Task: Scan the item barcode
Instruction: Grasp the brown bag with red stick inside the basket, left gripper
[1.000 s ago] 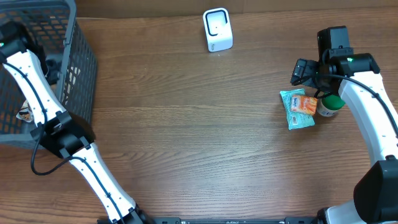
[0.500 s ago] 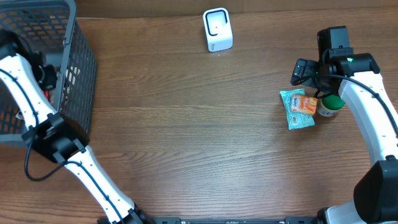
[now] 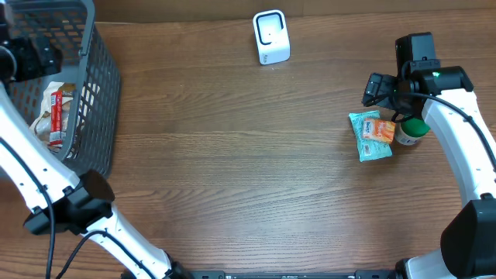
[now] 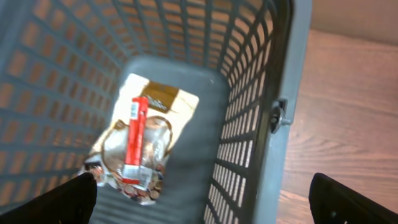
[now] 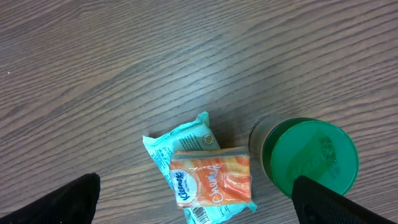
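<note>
grasp pending — left claw and right claw are held wide open, empty; tissue pack at the desk's right edge is to be gripped.

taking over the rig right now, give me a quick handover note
Left gripper: open, empty, above the basket at the table's left edge.
Right gripper: open, empty, hovering over the tissue packet, with the green-lidded jar beside it.
Scanner: standing at the far middle of the table, nothing in front of it.
Done: a snack bag and a red packet lie in the basket; whether they were scanned is not visible.
Left: the tissue packet and jar probably need picking up, showing to the scanner, then binning.
</note>
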Controlling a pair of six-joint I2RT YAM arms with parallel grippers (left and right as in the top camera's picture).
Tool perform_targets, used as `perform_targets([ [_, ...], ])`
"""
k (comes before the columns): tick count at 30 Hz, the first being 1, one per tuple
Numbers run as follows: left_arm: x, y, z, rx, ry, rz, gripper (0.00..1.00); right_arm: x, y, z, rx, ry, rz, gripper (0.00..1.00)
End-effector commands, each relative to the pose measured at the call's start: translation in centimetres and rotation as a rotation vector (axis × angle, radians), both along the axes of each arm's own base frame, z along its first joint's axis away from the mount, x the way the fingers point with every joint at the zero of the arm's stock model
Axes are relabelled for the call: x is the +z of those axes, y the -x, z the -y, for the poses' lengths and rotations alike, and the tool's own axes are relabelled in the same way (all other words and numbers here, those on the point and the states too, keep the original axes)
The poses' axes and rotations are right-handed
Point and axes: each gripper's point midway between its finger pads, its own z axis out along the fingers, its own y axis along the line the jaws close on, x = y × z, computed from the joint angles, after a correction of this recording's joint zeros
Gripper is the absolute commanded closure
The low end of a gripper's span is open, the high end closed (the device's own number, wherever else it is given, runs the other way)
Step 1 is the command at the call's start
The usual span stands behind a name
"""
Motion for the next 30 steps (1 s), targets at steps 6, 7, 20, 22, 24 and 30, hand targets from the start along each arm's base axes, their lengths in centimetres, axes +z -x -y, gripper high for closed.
perform_targets([
  [6,1.4,0.3,3.0,0.1,-0.007,-0.008,0.0,1.3,-0.4,0.1,-0.003,0.002,0.036,0.0],
  [7,1.6,0.5,3.4,0.095,-0.008,-0.01,0.0,1.3,-0.4,0.1,-0.003,0.002,0.036,0.0],
  [20,2.3,1.4,5.0,0.127,-0.03,-0.028,0.0,1.3,-0.4,0.1,-0.003,0.002,0.036,0.0],
  [22,2.4,1.3,4.8,0.129,-0.034,-0.022,0.0,1.3,-0.4,0.1,-0.003,0.002,0.036,0.0],
  [24,2.6,1.2,4.5,0.135,-0.035,-0.013,0.0,1.3,-0.4,0.1,-0.003,0.002,0.036,0.0],
  [30,2.8,0.7,2.3,0.117,-0.017,0.042,0.0,1.3,-0.4,0.1,-0.003,0.002,0.036,0.0],
])
